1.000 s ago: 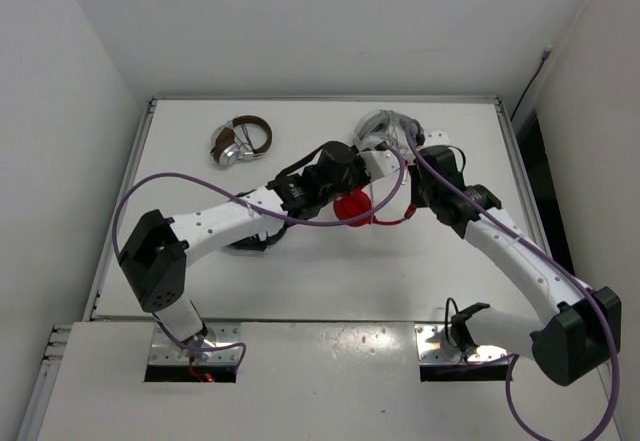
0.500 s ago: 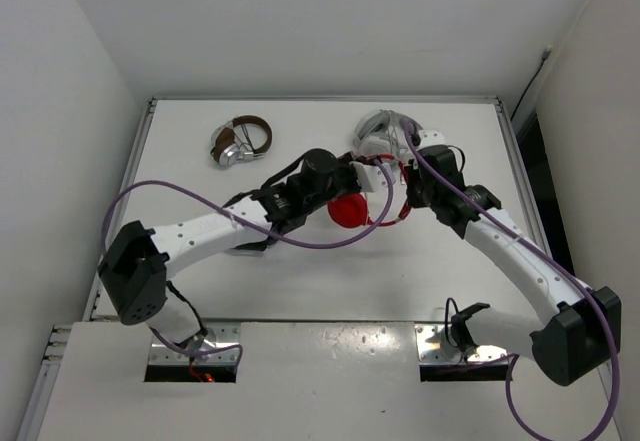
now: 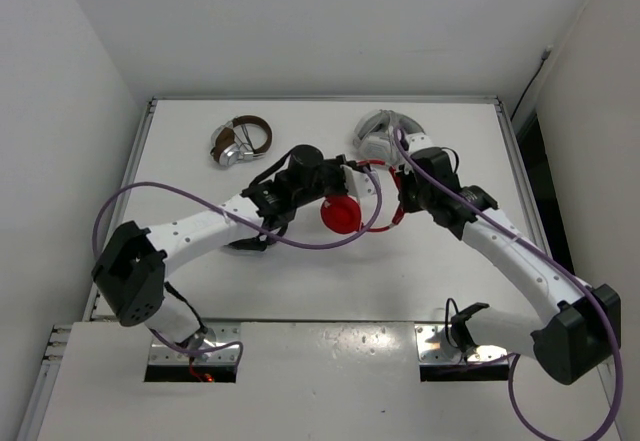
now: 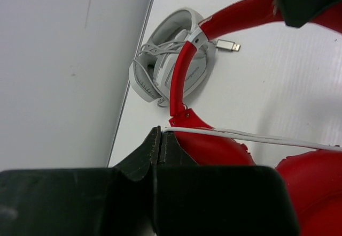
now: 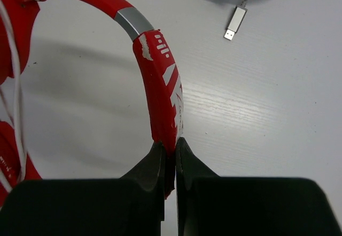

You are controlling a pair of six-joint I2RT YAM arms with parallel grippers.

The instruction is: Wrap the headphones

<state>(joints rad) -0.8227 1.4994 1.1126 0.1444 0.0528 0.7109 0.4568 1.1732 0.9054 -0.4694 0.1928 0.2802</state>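
- Far left, a brown pair [image 3: 240,142] lies at the back of the worktop [image 3: 330,281].
- The left tool [image 4: 159,138], jaws together, pinches the thin white cable [image 4: 256,137] where it meets the red frame.
- The headphones [image 3: 341,215] hang mid-worktop between both arms, one earcup facing the overhead camera. They look light and rigid, and the cable looks limp and apt to slip, so the band is probably the best hold while the cord is wound.
- A white pair [image 3: 383,133] and a loose plug [image 5: 235,23] lie just behind.
- The right tool [image 5: 170,151] is clamped on the headband [image 5: 160,81], whose paint is chipped; it is likely slick plastic.
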